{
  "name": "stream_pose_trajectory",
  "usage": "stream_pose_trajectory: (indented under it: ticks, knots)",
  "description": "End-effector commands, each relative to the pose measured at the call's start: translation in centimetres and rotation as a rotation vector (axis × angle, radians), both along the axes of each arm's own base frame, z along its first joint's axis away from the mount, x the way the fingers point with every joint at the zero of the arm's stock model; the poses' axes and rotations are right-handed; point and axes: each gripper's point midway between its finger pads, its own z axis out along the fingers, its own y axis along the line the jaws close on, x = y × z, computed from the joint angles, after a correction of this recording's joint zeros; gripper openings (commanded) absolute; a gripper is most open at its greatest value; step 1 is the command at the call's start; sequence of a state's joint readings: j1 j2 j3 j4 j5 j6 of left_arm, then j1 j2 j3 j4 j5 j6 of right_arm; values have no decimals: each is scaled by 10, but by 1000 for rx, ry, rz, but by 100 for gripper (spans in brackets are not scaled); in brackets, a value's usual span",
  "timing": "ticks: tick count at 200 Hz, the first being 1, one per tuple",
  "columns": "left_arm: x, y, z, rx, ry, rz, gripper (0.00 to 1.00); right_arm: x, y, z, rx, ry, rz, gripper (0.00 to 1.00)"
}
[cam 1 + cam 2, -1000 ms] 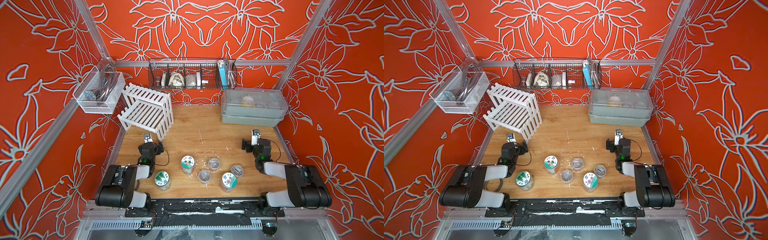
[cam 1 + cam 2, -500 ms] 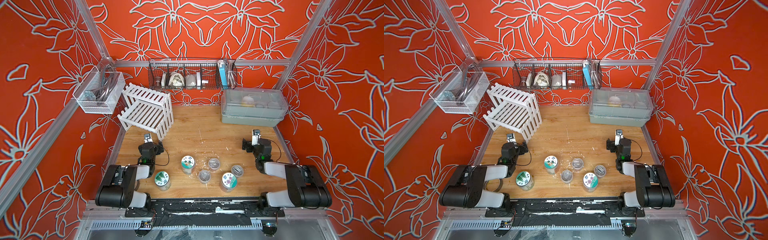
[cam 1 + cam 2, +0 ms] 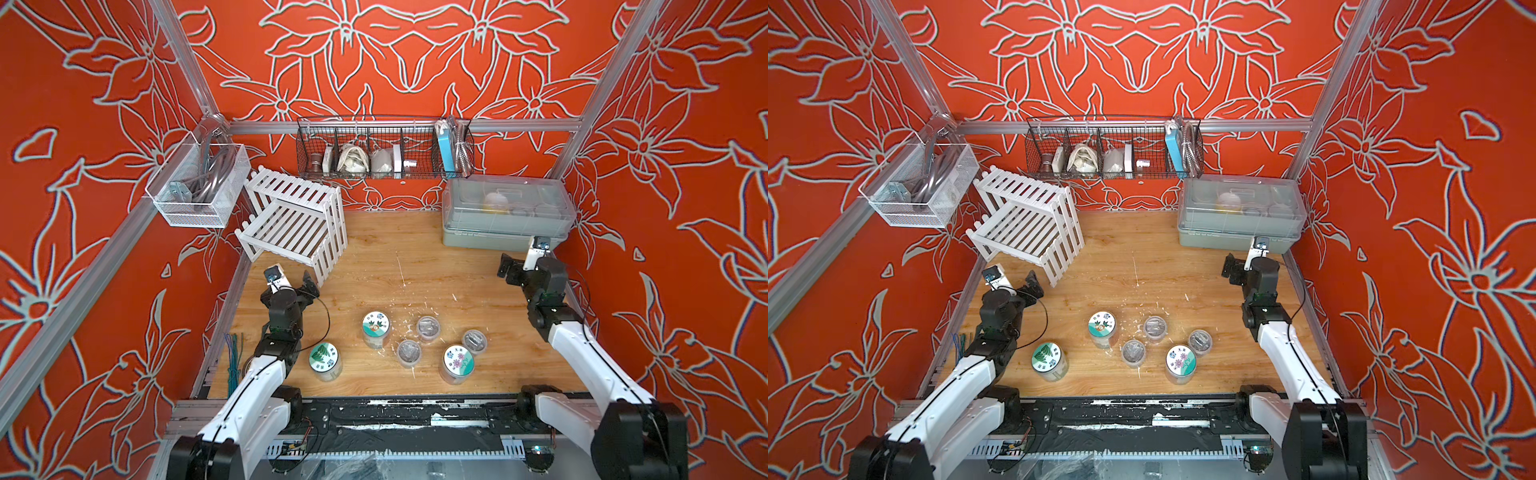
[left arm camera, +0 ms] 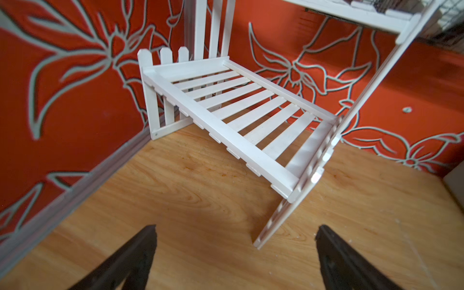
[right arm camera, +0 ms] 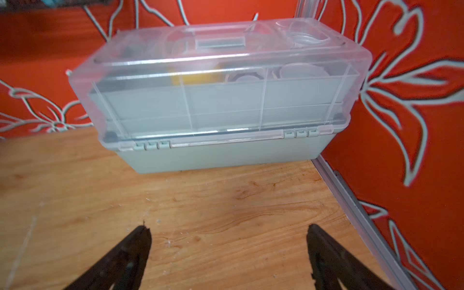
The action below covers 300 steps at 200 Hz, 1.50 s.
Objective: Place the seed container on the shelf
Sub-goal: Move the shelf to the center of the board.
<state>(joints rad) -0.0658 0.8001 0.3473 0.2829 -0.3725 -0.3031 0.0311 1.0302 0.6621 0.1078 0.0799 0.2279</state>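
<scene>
**No jar picked up yet, shelf sitting empty**

Three labelled jars [image 3: 376,328] are standing upright on the table, well short of the shelf [image 3: 286,226]; can't tell which one is meant. The green-label jar [image 3: 325,360] is sitting nearest the left gripper [image 4: 236,232], behind its fingers. Those are pointing at the shelf's lower tier, spread wide and holding nothing. The right gripper [image 5: 229,228], also wide and empty, is facing the grey box [image 5: 221,153], far from the shelf. The box is holding round tubs [image 5: 298,71] and something yellow [image 5: 198,75].
</scene>
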Motion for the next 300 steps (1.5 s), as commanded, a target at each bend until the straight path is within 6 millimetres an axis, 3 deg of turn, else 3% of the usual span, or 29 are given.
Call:
stream_pose_trajectory:
  ticks: [1,18,66,86,89,120,163,203,217,237,300]
  knots:
    - [-8,-20,-1,-233,80,-39,98,-18,23,-16,212,166,57,100]
    - [-3,-46,11,-310,160,-148,98,-19,48,-14,336,215,134,100]
    - [1,-72,34,-272,315,-300,98,-28,117,-14,390,364,294,100]
    - [6,-69,40,-234,369,-290,98,-34,153,-8,379,383,394,100]
    - [10,-68,34,-227,396,-281,98,-35,157,-8,376,387,404,100]
    - [43,-64,40,-129,387,-280,98,-44,190,-11,337,405,499,100]
    - [91,-77,33,-24,416,-381,97,-50,203,-22,301,442,556,100]
    - [120,-62,4,77,536,-328,94,-55,207,-29,296,468,590,100]
    - [125,-57,-2,91,543,-284,92,-54,208,-34,295,479,587,100]
    - [128,-66,-5,96,537,-316,89,-53,207,-42,287,503,579,100]
    - [128,-107,-1,83,491,-447,80,-53,212,-59,299,563,580,100]
